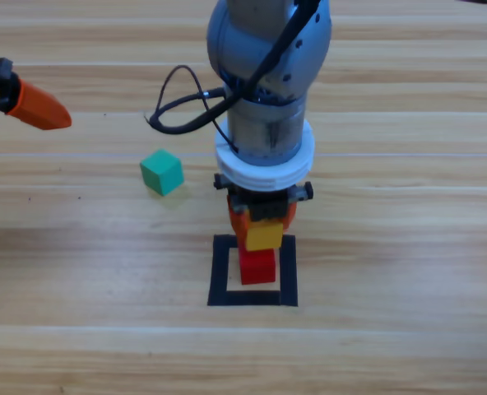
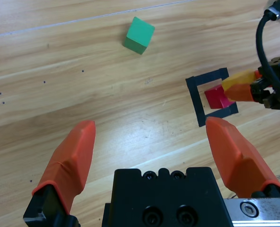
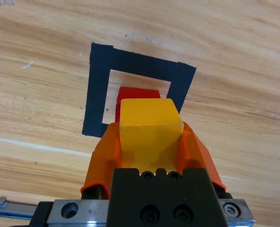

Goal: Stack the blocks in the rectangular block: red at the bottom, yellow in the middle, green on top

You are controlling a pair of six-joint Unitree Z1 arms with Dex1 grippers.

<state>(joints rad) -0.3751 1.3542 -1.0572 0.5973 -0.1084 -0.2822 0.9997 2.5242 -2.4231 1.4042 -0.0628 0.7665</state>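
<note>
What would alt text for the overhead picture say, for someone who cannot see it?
The right pincer holds a small yellow cube above a small red cube inside a black tape rectangle on a wooden table. A teal-green cube lies apart, left.

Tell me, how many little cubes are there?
3. The red cube sits inside the black tape rectangle, the yellow cube is held above it in the right gripper, and the green cube sits alone on the table.

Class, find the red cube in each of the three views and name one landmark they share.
High view: red cube lower centre, inside the black tape rectangle.
Left wrist view: red cube right of centre, inside the rectangle.
Right wrist view: red cube centre, behind the yellow cube.
Shared landmark: the tape rectangle.
</note>
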